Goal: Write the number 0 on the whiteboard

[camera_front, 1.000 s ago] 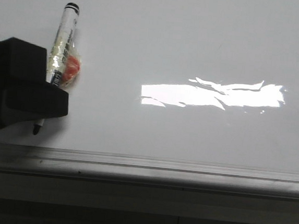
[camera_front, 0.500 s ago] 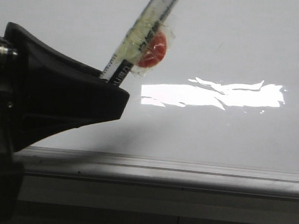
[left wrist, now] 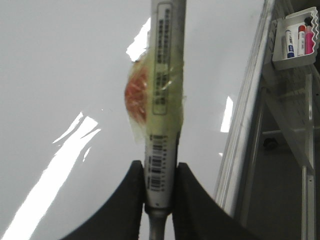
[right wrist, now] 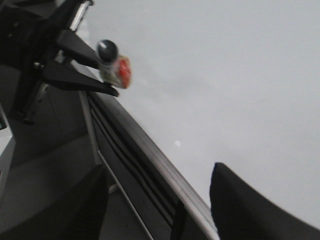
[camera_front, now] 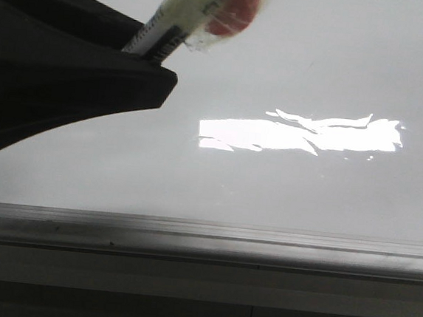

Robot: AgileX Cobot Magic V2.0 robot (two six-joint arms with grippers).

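Note:
The whiteboard (camera_front: 331, 65) fills the front view, with a grey metal rail (camera_front: 263, 245) along its bottom edge. No drawn line of the number 0 shows on it. My left gripper (camera_front: 159, 63) is at the upper left, shut on a white marker (camera_front: 181, 16) that slants up to the right. An orange blob (camera_front: 235, 16) is taped to the marker. In the left wrist view the gripper (left wrist: 160, 172) clamps the marker (left wrist: 167, 75) just above its grey neck. The marker's tip is hidden in the front view. My right gripper (right wrist: 160, 187) is open and empty by the rail.
A bright glare patch (camera_front: 302, 133) lies on the middle of the board. A small white tray (left wrist: 295, 37) with several markers hangs beyond the board's edge. The right wrist view shows the left gripper (right wrist: 107, 87) and the dark frame under the rail (right wrist: 150, 165).
My left gripper has risen and moved right with the marker, now closer to the camera. The marker has tilted from nearly upright to slanting right, and its top has left the frame.

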